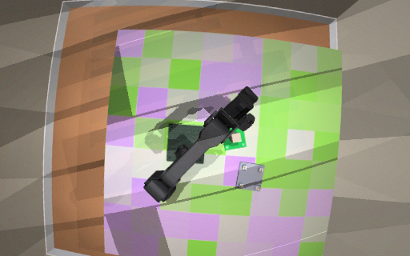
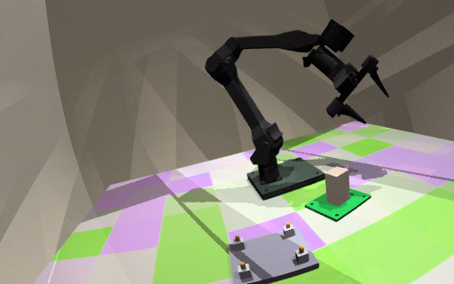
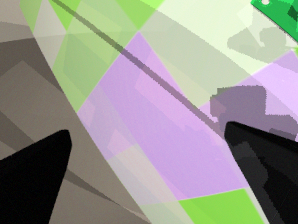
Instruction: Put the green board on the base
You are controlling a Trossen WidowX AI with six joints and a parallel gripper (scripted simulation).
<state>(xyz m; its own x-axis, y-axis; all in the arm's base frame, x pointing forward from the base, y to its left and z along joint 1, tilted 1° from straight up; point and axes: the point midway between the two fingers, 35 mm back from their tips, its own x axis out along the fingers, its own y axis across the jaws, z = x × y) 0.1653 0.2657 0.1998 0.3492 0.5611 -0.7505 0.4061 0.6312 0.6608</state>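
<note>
The green board [image 1: 241, 145] [image 2: 320, 207] lies flat on the table with its square pinkish-tan handle [image 1: 236, 138] [image 2: 338, 188] upright. One corner of the board also shows at the top right of the wrist view [image 3: 284, 16]. In the top view the arm covers part of the board. The grey base [image 1: 250, 177] [image 2: 268, 253] lies flat beside it, apart from the board, with four gold-pinned posts bare. My gripper [image 2: 377, 109] [image 3: 150, 133] is wide open and empty. It hangs high in the air, well above the board and to its far side, tilted outward.
The dark arm mount [image 1: 174, 154] [image 2: 294, 177] stands close beside the board. The patchwork mat [image 1: 300, 144] [image 2: 186, 240] lies under everything, with the brown table [image 1: 76, 160] showing past its edge. The arm's shadows fall across the mat.
</note>
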